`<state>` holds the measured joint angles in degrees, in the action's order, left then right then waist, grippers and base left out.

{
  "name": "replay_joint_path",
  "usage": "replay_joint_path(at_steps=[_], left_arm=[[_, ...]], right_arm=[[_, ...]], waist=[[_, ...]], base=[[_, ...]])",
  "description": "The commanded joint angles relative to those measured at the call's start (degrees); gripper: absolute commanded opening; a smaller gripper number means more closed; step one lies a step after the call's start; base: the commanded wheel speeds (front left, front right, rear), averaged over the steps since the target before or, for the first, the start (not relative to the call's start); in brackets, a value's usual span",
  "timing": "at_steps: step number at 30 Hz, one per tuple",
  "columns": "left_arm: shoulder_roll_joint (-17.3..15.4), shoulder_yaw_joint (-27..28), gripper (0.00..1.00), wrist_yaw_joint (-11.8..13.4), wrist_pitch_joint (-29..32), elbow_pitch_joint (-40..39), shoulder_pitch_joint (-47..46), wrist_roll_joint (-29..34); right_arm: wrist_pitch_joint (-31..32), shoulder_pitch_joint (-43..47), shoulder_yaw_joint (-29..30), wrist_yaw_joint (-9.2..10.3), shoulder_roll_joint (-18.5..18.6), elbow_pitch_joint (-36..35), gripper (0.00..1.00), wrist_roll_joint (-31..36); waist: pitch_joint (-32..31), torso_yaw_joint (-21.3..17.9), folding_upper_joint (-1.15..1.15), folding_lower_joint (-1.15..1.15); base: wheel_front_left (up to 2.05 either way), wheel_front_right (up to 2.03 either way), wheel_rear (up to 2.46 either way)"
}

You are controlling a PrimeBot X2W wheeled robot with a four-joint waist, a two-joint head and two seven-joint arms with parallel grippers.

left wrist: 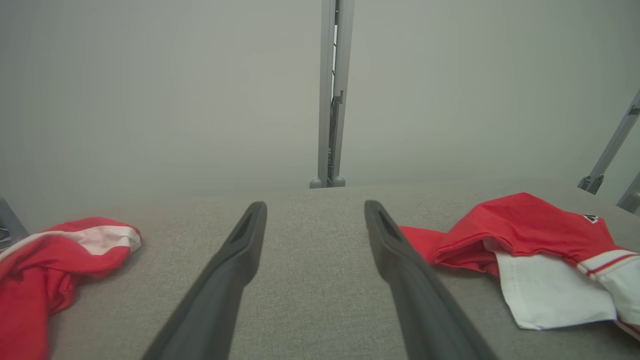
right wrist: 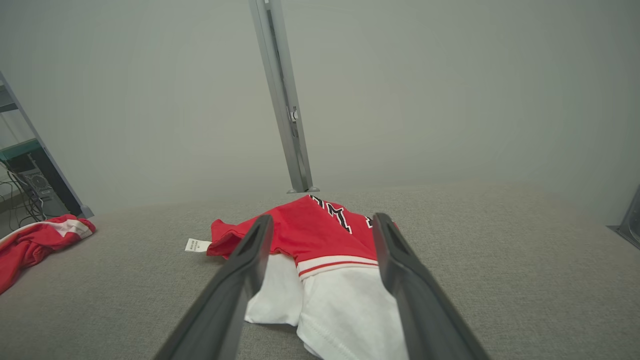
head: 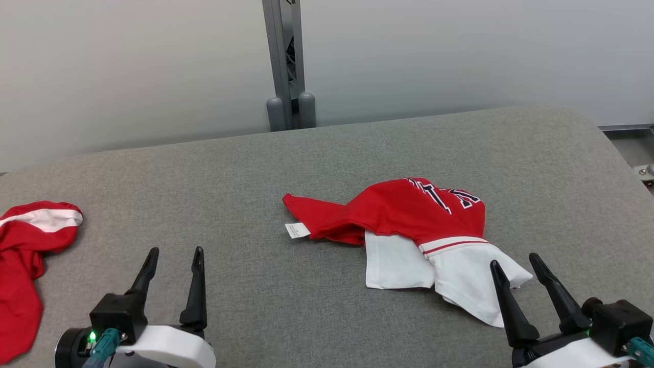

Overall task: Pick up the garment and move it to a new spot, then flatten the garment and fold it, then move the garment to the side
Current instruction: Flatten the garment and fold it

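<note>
A crumpled red and white garment (head: 409, 225) with dark lettering and a small white tag lies on the grey table (head: 306, 163), right of centre. It also appears at the right of the left wrist view (left wrist: 525, 245) and between my right fingers in the right wrist view (right wrist: 325, 250). My right gripper (head: 517, 259) is open at the lower right, just in front of the garment's white part, holding nothing. My left gripper (head: 174, 251) is open at the lower left over bare table, apart from the garment.
A second red and white cloth (head: 25, 255) lies bunched at the table's left edge. A grey metal post (head: 286, 61) stands behind the table's far edge against a pale wall. The table's right edge curves away near a metal fitting (head: 646, 171).
</note>
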<state>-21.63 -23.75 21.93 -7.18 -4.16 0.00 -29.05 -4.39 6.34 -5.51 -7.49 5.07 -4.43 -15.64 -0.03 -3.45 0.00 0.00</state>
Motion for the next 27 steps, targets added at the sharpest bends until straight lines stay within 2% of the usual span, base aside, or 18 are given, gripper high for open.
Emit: replay_joint_path(at_steps=[1,5,10,15,16,20,27], left_arm=[[-0.31,-0.24,1.0,-0.34,0.25,0.16,-1.59,0.36],[0.42,-2.04,1.0,-2.57,1.9,1.43,-5.69,0.24],[2.5,-4.29,1.0,-7.05,6.6,6.52,-13.9,-1.99],[4.99,-5.98,1.0,-11.9,13.7,16.63,-22.77,-5.54],[4.99,-5.98,1.0,-11.9,13.7,16.63,-22.77,-5.54],[6.26,-6.08,1.0,-15.19,17.94,26.74,-29.07,-8.06],[6.63,-4.48,1.0,-18.75,20.01,42.95,-37.72,-10.41]], right_arm=[[-0.27,-0.49,0.22,0.0,-0.01,0.13,1.0,-0.07],[-0.29,-1.18,-0.15,0.0,0.24,0.1,1.0,-0.37],[-0.67,-2.57,-1.56,0.0,0.38,0.22,1.0,-0.87],[-1.5,-4.46,-2.78,0.0,0.65,0.89,1.0,-1.72],[-1.5,-4.46,-2.78,0.0,0.65,0.89,1.0,-1.72],[-2.45,-6.06,-3.77,0.0,0.74,1.99,1.0,-2.72],[-4.72,-7.97,-5.25,0.0,0.56,4.35,1.0,-4.19]], waist=[[0.08,-0.06,0.0,0.0],[0.92,-0.89,0.0,0.0],[3.45,-3.7,0.0,0.0],[7.04,-7.42,0.0,0.0],[7.04,-7.42,0.0,0.0],[9.91,-10.3,0.0,0.0],[14.13,-13.93,0.0,0.0]], base=[[0.0,0.0,0.0],[0.0,0.0,0.0],[0.0,0.0,0.0],[0.0,0.0,0.0],[0.0,0.0,0.0],[0.0,0.0,0.0],[0.0,0.0,0.0]])
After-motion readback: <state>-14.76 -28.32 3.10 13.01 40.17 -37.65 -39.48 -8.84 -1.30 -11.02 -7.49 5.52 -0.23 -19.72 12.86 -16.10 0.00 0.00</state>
